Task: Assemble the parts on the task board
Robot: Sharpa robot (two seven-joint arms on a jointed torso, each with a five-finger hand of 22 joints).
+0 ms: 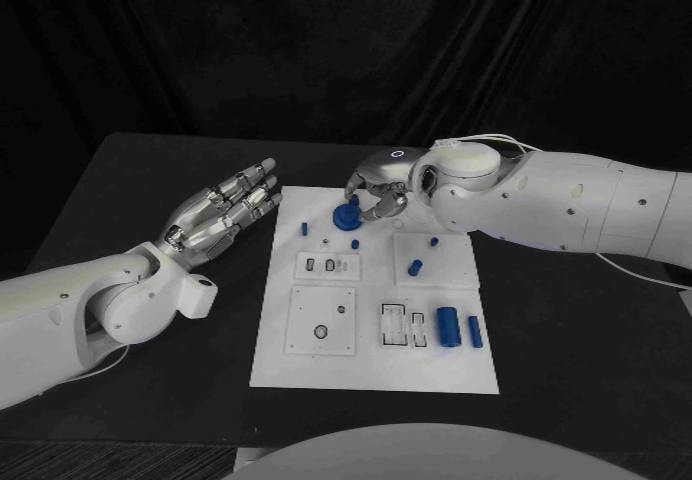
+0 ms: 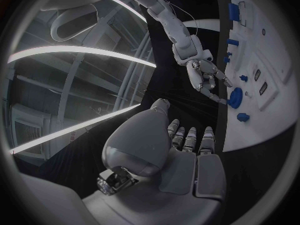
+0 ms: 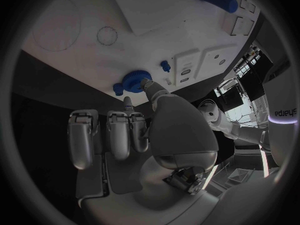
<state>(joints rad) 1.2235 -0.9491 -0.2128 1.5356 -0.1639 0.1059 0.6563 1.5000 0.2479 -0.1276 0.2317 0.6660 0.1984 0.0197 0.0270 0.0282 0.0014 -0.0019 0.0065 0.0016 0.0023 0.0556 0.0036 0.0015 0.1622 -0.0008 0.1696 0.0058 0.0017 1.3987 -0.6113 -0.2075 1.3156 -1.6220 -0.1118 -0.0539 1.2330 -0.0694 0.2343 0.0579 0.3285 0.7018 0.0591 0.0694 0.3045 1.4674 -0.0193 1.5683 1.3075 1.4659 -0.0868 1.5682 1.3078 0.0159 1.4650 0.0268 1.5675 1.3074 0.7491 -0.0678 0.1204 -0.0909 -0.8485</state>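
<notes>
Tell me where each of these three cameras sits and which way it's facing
Head view: on the robot's head, looking down at the task board; both arms enter, left hand open beside it.
Left wrist view: behind the left hand, facing the board's far end.
Right wrist view: behind the right hand, fingertip touching the blue gear.
Shared: all show the blue gear with the right hand at it.

Matt white task board, glossy blue plastic parts, silvery metallic hands, matt black table.
</notes>
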